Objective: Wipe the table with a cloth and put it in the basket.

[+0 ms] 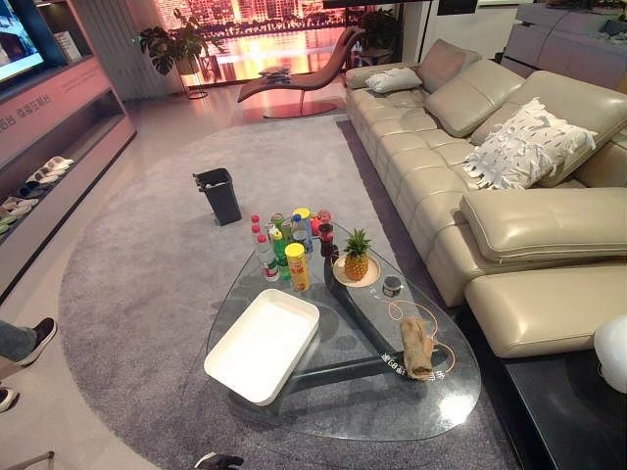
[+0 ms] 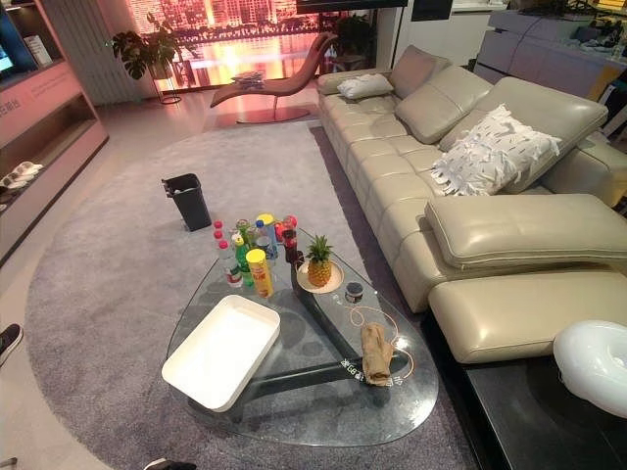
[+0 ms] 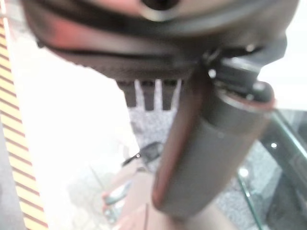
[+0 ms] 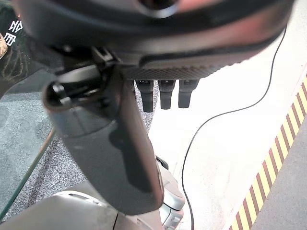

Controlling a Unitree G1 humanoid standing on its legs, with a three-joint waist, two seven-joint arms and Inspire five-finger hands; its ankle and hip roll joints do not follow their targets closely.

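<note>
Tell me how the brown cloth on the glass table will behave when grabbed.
The brown cloth lies rumpled, so it is probably soft and floppy, sagging when lifted. It looks light. On the smooth glass table it may slide rather than bunch when pushed.

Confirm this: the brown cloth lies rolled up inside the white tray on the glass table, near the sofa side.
Not quite. The brown cloth lies rolled up on the bare glass table near the sofa side, apart from the white tray, which holds nothing. The left eye view shows it.
</note>
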